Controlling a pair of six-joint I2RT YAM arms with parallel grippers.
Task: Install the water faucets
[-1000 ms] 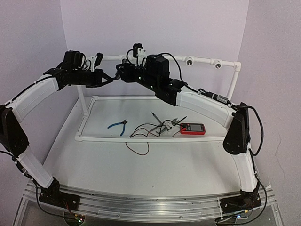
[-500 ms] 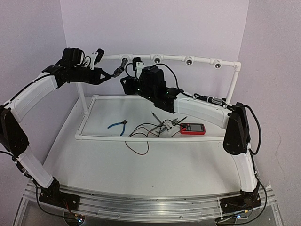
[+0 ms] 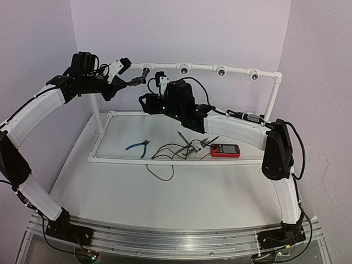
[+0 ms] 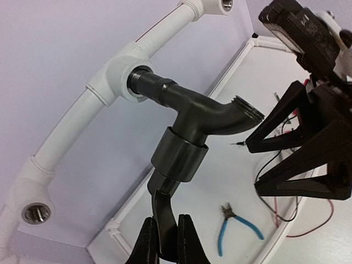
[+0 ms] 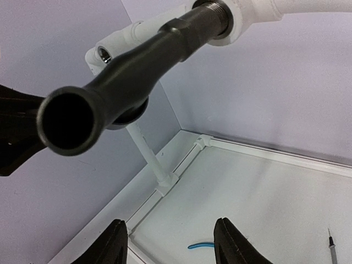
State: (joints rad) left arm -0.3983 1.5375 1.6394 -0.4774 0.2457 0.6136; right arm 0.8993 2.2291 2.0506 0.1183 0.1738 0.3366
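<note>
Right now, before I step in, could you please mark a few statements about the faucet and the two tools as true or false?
1. The left tool grips the faucet by its lever handle. True.
2. The right tool is closed on the spout. False: it stands open, holding nothing.
3. The faucet's threaded end sits in a white pipe socket. True.
4. A tool is holding the blue pliers. False: they lie loose on the table.
</note>
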